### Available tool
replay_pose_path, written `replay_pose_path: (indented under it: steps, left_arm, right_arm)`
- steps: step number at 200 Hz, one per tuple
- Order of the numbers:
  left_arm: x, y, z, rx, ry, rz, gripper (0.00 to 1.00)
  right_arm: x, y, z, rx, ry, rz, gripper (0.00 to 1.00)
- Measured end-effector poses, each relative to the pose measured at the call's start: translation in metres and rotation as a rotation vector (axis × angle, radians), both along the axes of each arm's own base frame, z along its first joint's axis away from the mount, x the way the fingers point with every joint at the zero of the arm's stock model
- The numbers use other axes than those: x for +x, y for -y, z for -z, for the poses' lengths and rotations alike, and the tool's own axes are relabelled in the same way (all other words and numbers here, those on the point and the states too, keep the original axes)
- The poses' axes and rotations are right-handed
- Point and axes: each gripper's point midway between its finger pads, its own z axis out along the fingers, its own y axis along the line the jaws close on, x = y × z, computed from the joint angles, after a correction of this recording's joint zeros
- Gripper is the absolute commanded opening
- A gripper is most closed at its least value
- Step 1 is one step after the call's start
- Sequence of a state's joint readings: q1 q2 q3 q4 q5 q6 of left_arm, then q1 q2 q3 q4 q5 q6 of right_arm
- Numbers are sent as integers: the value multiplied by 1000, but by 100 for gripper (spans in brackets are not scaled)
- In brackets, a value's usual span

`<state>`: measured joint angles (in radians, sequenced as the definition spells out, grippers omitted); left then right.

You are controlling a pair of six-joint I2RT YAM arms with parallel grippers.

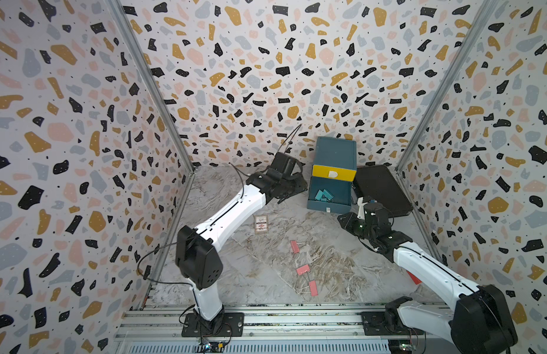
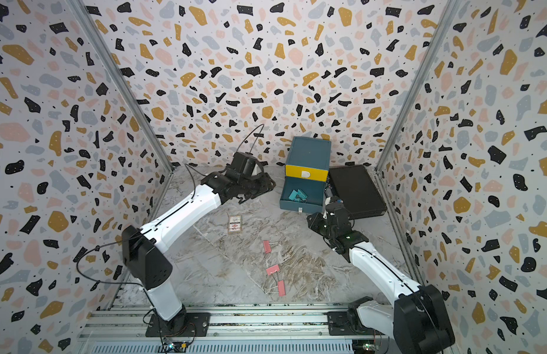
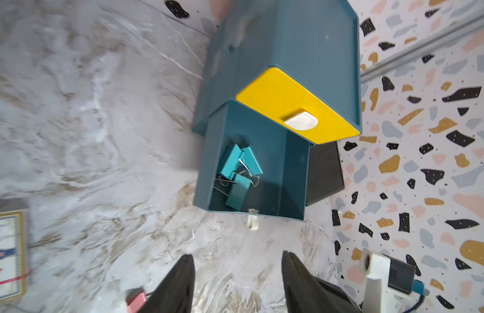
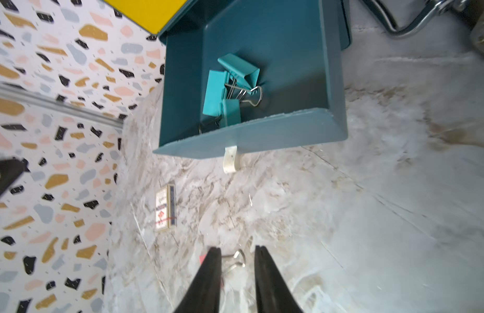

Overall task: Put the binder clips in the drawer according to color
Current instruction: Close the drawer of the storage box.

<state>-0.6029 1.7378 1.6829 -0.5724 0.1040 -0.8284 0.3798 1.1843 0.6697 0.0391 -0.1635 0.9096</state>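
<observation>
**Sizing up three pink clips with both claws empty**

Three pink binder clips [image 1: 295, 246] lie loose on the marble tabletop [image 1: 235, 275], strung out in a line, well apart from the drawer cabinet [image 1: 336, 150] at the back. The open teal drawer [image 1: 327, 207] is pulled out under the shut yellow drawer front [image 1: 333, 173] and holds three teal binder clips [image 3: 241, 165] in a tangled heap. No yellow clips are in sight.

The left claw [image 3: 236, 254] hovers just beside the cabinet with its jaws wide apart and nothing between them. The right claw [image 4: 236, 248] hangs near the open drawer's front corner, with a narrower gap and also empty. The wire loop seen through that gap looks to belong to a clip down on the tabletop.

These clips should be feather-light and stiff: folded painted steel that won't give under a squeeze. I'd expect the smooth sides to be slippery, and the thin silver handles will swing and spring, so they make a poor place to pinch. The better hold is across the flat pink body, jaws closing on its two broad faces. Each clip lies low, so the claw must come right down to the surface and may skate the clip sideways.

A printed card box [image 1: 261, 224] and a black case [image 1: 379, 187] sit by.
</observation>
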Motion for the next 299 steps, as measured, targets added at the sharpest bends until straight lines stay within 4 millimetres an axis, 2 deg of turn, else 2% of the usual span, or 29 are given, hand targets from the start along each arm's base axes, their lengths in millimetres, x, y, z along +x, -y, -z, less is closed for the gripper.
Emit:
replay_pose_path:
  steps: [32,63,97,131,171,220,244,277,299]
  left_arm:
    - [-34,-50,33,22,-53,-28,58]
    - [-74,-95,64,58,-99,-41,58]
    - [-103,-144,70,71,-94,-81,58]
    - [-123,-179,69,88,-85,-114,58]
    - [-139,-199,69,105,-88,-120,58]
    - [-150,-214,77,103,-119,-133,58]
    - [-152,-219,76,104,-121,-133,57]
    - [-155,-222,78,106,-121,-127,57]
    - [-159,-223,84,111,-127,-120,56]
  right_arm:
    - [15,-2,18,89,-14,82,34]
    - [29,-8,13,163,16,134,34]
    - [40,-17,16,225,26,169,34]
    - [46,-25,25,252,23,202,35]
    - [52,-30,25,291,44,244,33]
    - [61,-29,39,332,39,315,28]
    - [65,-27,36,352,55,341,19]
    - [70,-27,33,376,69,363,0]
    - [76,-30,31,391,77,371,0]
